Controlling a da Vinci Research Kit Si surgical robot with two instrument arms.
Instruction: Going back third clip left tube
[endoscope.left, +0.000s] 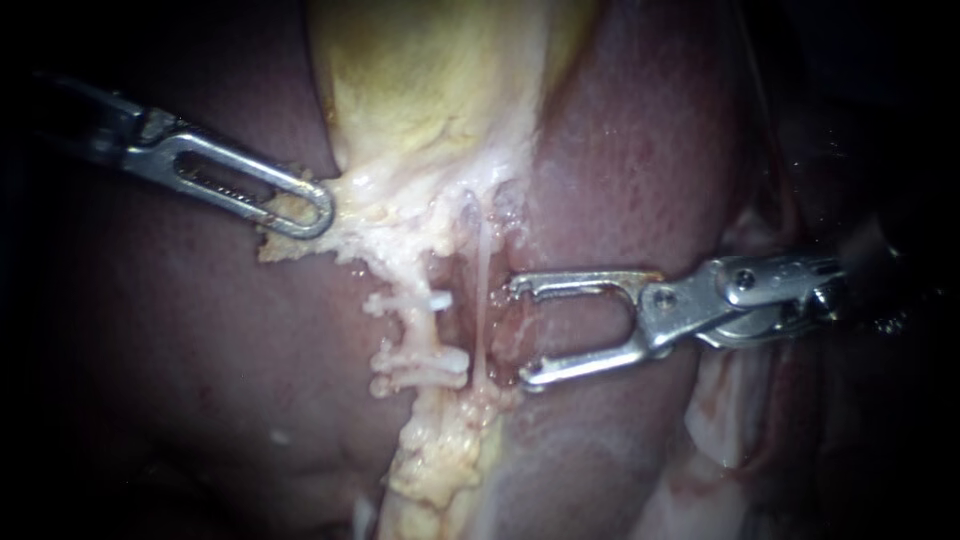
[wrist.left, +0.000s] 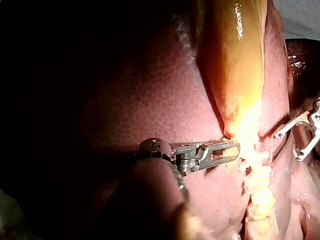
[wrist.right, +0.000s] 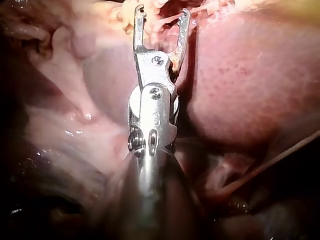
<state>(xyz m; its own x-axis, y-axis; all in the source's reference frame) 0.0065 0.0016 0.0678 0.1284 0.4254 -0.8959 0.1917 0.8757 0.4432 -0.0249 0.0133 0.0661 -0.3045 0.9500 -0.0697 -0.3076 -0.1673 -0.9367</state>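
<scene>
Pale tissue (endoscope.left: 292, 243) is clamped taut by the left instrument (endoscope.left: 312, 210) — clips (endoscope.left: 445, 362) exposed; the right instrument (endoscope.left: 520, 334) is held wide, empty.

Endoscope light pools at the centre: the pale yellow gallbladder (endoscope.left: 430, 80) and whitish fatty tissue (endoscope.left: 400, 225) glow, while the dark red liver (endoscope.left: 200, 330) fades to black toward left and right. Glints sit on the steel left instrument (endoscope.left: 318, 208), clamped on that tissue, and the spread-jawed right instrument (endoscope.left: 520, 332). In the left wrist view glare streaks the gallbladder; the liver beside the shaft lies in deep shadow.
</scene>
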